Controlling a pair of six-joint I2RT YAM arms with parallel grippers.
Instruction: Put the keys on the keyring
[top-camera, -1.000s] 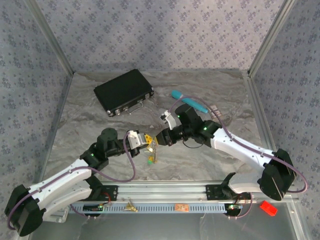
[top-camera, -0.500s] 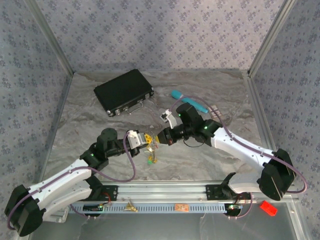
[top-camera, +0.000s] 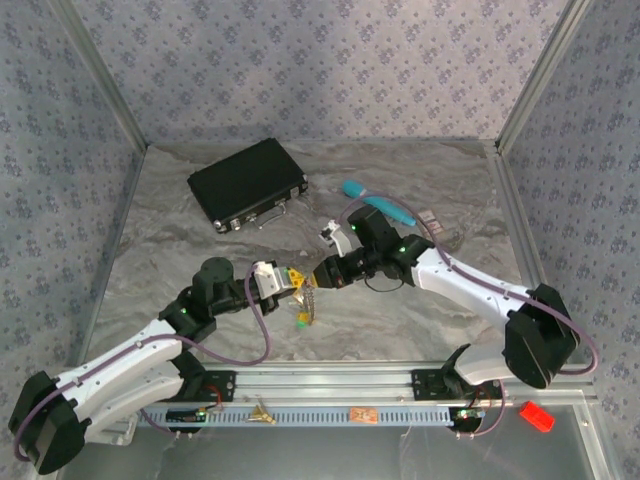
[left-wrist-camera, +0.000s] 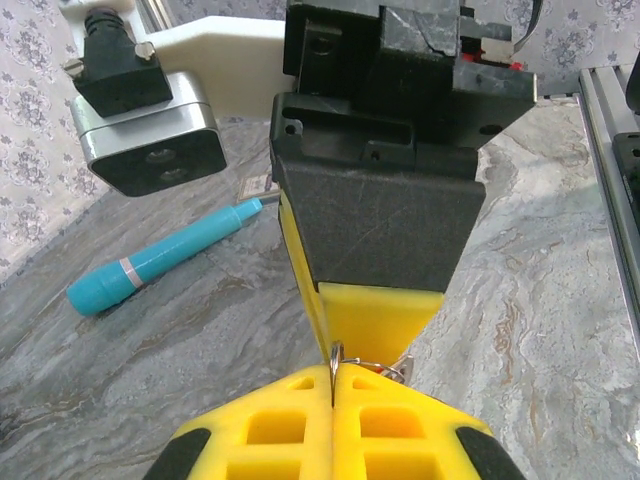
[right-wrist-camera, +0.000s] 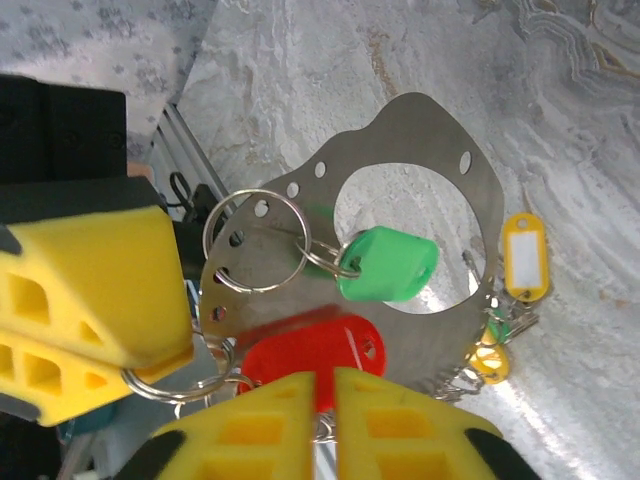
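Note:
My left gripper (top-camera: 291, 280) is shut on the keyring's thin wire ring (left-wrist-camera: 336, 362), which stands edge-on between its yellow pads. Tip to tip with it, my right gripper (top-camera: 322, 277) has its jaws closed to a narrow slit on a red key (right-wrist-camera: 312, 352). A green key (right-wrist-camera: 388, 264) hangs from a larger wire ring (right-wrist-camera: 256, 240) just above. Yellow keys (right-wrist-camera: 523, 256) dangle lower on the chain (top-camera: 309, 302), over the table. The left gripper's yellow fingers (right-wrist-camera: 85, 290) are at the left of the right wrist view.
A thin silver plate with a round hole (right-wrist-camera: 445, 300) sits behind the keys. The teal tool (top-camera: 378, 205) lies behind the right arm and a black case (top-camera: 247, 183) at the back left. A red block (top-camera: 536, 415) lies near the front right rail.
The right arm's elbow has swung left and its gripper has shifted slightly at the keyring. The left arm has stayed where it was, still gripping the ring.

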